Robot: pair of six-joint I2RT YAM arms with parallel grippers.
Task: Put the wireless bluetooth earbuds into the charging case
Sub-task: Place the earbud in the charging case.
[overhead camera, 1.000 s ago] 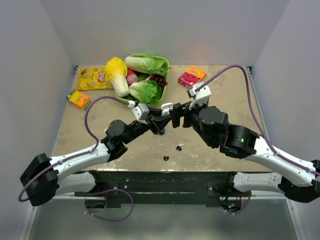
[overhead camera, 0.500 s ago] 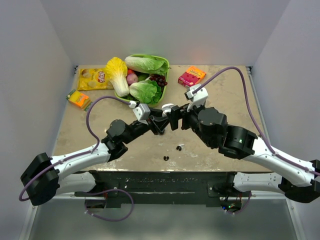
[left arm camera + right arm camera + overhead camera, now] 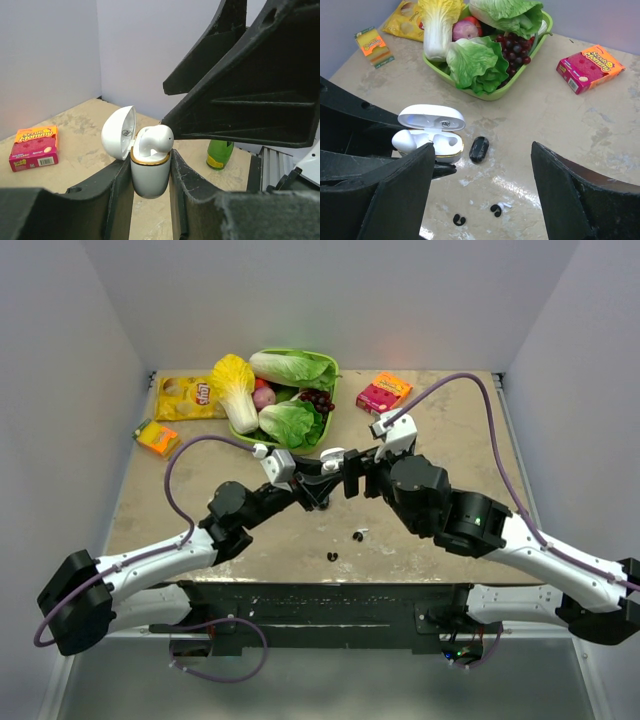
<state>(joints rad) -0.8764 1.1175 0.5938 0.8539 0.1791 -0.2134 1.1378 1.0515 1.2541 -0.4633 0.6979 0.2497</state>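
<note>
Both wrists have drifted slightly toward the left of the overhead view since a second ago, and the left arm's cable loop has shifted slightly left too. The small items on the table [image 3: 150, 490] have not shifted.

The left gripper [image 3: 149, 165] is clamped on the case [image 3: 148, 182], one finger pressed to each side of its lower body. It holds the case upright near the centre of the overhead view. The lid [image 3: 119, 132] is swung open toward the left of the left wrist view. One socket holds a white rounded piece [image 3: 152, 142]; the right wrist view shows the socket beside it empty.

The right gripper [image 3: 481, 150] stands wide open with nothing held, just right of the case in the overhead view. Its fingers fill the upper right of the left wrist view.

Two small black buds [image 3: 458, 219] lie on the table at the bottom centre of the right wrist view, apart from each other and below the case. The right-hand one has a white stub on it. A black oval [image 3: 479, 149] lies just right of the case in that view.

A green tray [image 3: 517, 85] sits at the upper centre with lettuce [image 3: 472, 62] and grapes [image 3: 515, 47] in it. A pink and orange box [image 3: 590, 67] lies at the upper right. A yellow chips bag [image 3: 185, 397] and a small orange packet [image 3: 372, 46] lie at the upper left. A green bottle [image 3: 219, 152] shows right of centre in the left wrist view.
</note>
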